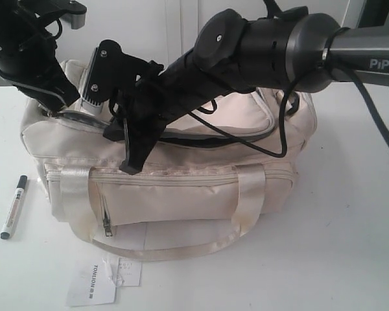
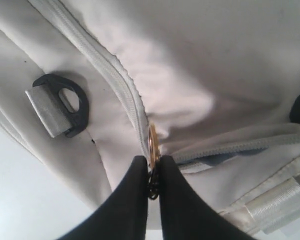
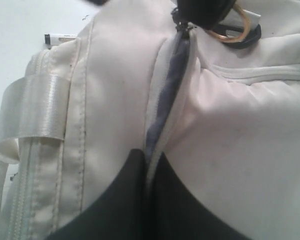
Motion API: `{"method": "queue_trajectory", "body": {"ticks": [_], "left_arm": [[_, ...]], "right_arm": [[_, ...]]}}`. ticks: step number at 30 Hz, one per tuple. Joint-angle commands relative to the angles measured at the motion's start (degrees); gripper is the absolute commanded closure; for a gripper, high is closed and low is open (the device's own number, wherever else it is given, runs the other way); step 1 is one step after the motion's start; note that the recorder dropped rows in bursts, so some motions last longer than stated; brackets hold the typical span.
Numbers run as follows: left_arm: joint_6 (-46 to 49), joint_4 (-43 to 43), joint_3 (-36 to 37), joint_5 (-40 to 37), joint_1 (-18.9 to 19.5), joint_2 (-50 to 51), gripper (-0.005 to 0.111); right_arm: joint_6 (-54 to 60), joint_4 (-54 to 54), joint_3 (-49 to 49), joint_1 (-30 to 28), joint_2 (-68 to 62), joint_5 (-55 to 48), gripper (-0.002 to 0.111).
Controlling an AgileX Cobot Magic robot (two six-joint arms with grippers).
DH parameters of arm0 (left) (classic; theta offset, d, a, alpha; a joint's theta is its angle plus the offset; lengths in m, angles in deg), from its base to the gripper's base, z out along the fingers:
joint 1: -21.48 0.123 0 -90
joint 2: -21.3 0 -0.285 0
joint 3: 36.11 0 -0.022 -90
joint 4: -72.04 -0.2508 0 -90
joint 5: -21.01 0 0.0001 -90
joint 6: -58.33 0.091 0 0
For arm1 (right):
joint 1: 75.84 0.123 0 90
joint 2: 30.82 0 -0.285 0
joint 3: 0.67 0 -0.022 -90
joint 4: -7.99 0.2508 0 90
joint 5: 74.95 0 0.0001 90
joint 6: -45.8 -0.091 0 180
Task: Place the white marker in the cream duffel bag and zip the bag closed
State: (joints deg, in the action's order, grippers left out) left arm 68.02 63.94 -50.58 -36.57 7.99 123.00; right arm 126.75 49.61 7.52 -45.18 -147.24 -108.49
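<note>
On the white table [image 1: 350, 246] the cream duffel bag [image 1: 181, 188] sat w/ its top zip part open, right gripper [image 3: 148, 159] pinched narrow on the bag's zip-edge fabric, left gripper [image 2: 151, 164] clamped on the gold zip pull [image 2: 153, 142], & the white marker [image 1: 13, 207] lay outside, beside the bag's end.

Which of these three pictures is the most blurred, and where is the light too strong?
Right wrist view: softest, bag seams smeared, the right gripper a dark silhouette. Left wrist view: black ring fairly sharp, a washed-out patch on the fabric. Exterior view: table nearly white, yet marker and tag are clear.
</note>
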Motion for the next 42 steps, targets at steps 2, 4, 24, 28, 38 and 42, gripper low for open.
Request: {"method": "queue_trajectory", "body": {"ticks": [2, 4, 24, 28, 38, 42], "left_arm": [[0.8, -5.6, 0.3, -0.7, 0.8, -0.3, 0.102], [0.8, -5.6, 0.3, -0.7, 0.8, -0.3, 0.089], [-8.4, -1.5, 3.6, 0.7, 0.8, -8.5, 0.034], [-8.6, 4.7, 8.7, 8.7, 0.8, -13.0, 0.036], [-21.3, -0.8, 25.6, 20.2, 3.1, -22.4, 0.040], [-26.4, 3.2, 31.9, 24.9, 4.8, -25.8, 0.040]], "right_arm": [[-0.3, -2.8, -0.2, -1.0, 0.6, -2.2, 0.108], [-0.3, -2.8, -0.2, -1.0, 0.6, -2.2, 0.108], [-6.4, -2.8, -0.2, -1.0, 0.6, -0.3, 0.108], [-7.4, -2.8, -0.2, -1.0, 0.6, -0.3, 0.108], [-9.4, -2.8, -0.2, -1.0, 0.6, -0.1, 0.104], [-10.7, -2.8, -0.2, -1.0, 0.6, -0.1, 0.096]]}}
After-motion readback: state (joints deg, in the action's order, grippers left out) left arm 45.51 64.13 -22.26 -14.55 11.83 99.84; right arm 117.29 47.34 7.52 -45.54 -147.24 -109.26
